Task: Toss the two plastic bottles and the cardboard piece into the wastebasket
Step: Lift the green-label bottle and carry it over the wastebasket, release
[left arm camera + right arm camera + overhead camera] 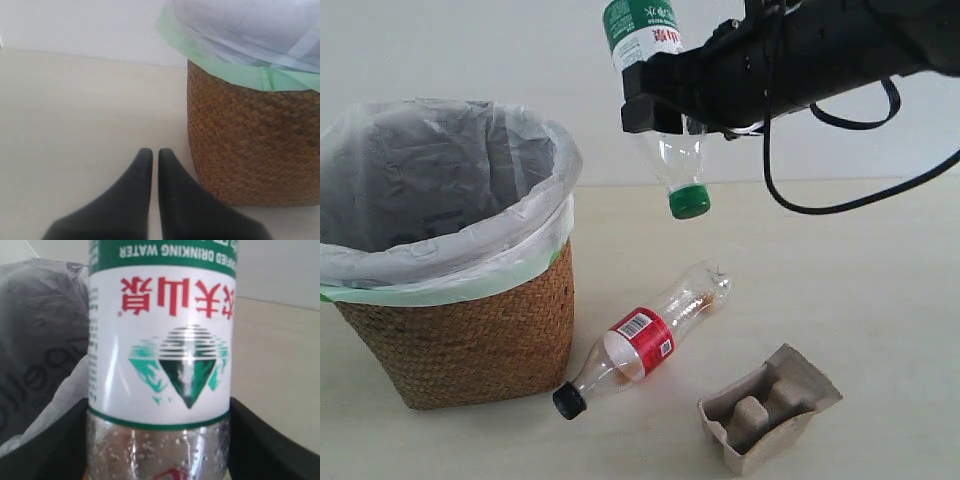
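My right gripper [660,100] is shut on the green-label bottle [665,120], held upside down in the air with its green cap [689,202] pointing down, just right of the wastebasket [460,330]. In the right wrist view the bottle [160,355] fills the frame between the dark fingers [265,445]. The red-label bottle [645,340] lies on the table beside the basket, black cap [569,402] toward the front. The cardboard piece [768,408] rests at the front right. My left gripper [151,152] is shut and empty, low over the table next to the wicker wall [250,145].
The basket's white plastic liner [440,190] folds over the rim, with a green band below it [220,65]. A black cable [850,200] hangs from the right arm. A pale wall stands behind the table.
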Robot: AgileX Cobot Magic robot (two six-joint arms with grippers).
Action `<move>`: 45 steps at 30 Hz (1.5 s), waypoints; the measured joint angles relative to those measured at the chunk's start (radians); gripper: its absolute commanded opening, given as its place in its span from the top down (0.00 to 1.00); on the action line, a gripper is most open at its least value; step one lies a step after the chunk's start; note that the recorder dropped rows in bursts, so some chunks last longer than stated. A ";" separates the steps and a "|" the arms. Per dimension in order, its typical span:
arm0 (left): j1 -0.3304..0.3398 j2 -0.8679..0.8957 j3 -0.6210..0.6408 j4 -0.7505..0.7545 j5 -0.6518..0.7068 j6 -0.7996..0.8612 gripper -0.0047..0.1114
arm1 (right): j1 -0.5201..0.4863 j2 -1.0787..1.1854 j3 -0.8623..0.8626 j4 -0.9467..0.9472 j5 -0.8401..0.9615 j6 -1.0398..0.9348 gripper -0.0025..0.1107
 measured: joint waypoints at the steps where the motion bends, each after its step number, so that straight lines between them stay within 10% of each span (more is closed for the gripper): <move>1: 0.000 0.000 0.000 0.000 0.000 0.000 0.93 | 0.002 0.000 0.007 0.000 -0.006 0.005 0.98; 21: 0.000 0.000 0.000 0.000 0.000 0.000 0.93 | -0.265 -0.002 0.012 -0.363 0.101 0.383 0.98; 29: 0.000 0.000 0.000 0.000 0.000 0.000 0.93 | -0.178 0.014 0.000 -0.257 0.077 0.370 0.97; 31: 0.000 0.000 0.000 0.000 0.000 0.000 0.93 | -0.103 0.033 -0.041 -0.131 0.066 0.289 0.86; 36: 0.000 0.000 0.000 0.000 0.000 0.000 0.93 | 0.080 0.095 -0.271 0.317 0.111 0.022 0.21; 41: 0.000 0.000 0.000 0.000 0.000 0.000 0.93 | 0.138 0.129 -0.444 0.362 0.109 0.068 0.40; 45: 0.000 0.000 0.000 0.000 0.000 0.000 0.93 | 0.129 0.153 -0.456 0.092 0.101 0.215 0.36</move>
